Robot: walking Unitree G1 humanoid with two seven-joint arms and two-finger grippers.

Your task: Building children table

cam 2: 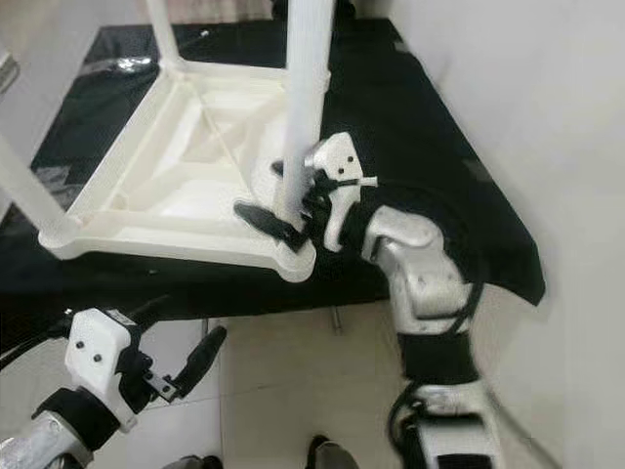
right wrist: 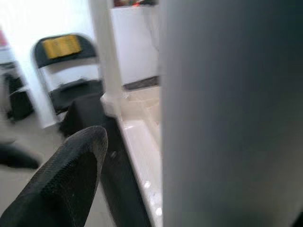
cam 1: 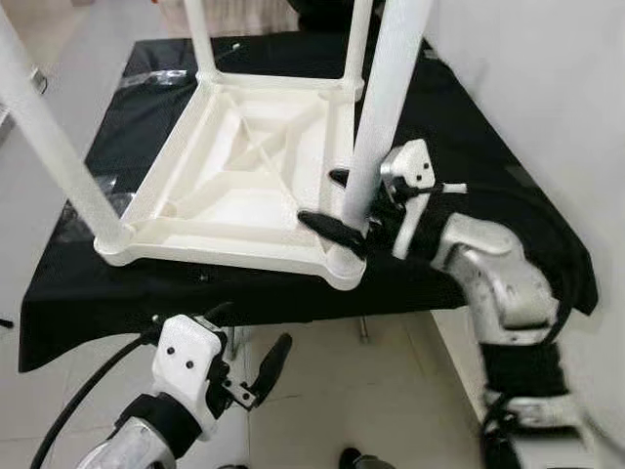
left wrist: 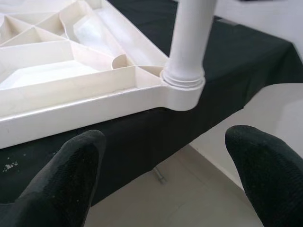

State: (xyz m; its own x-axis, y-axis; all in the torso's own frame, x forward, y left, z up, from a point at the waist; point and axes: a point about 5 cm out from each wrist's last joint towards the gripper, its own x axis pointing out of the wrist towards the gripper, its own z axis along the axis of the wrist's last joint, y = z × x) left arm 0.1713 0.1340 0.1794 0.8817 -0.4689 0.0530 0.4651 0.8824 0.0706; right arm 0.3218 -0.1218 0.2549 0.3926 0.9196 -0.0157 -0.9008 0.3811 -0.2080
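Note:
The white plastic children's table (cam 1: 239, 161) lies upside down on a black-covered table (cam 1: 469, 147). Its white legs stand up from the corners. My right gripper (cam 1: 319, 198) is open around the base of the near right leg (cam 1: 383, 107), one black finger in front of it and one behind. In the right wrist view a gap shows between one finger (right wrist: 71, 179) and this leg (right wrist: 227, 113). My left gripper (cam 1: 251, 329) is open in front of the table's front edge, holding nothing. In the left wrist view it points towards the leg socket (left wrist: 183, 87).
The black cloth's front edge (cam 1: 244, 303) overhangs a pale tiled floor (cam 1: 371, 391). A white wall (cam 1: 547, 78) runs close along the right side. A black folding chair (right wrist: 71, 71) stands further off in the room.

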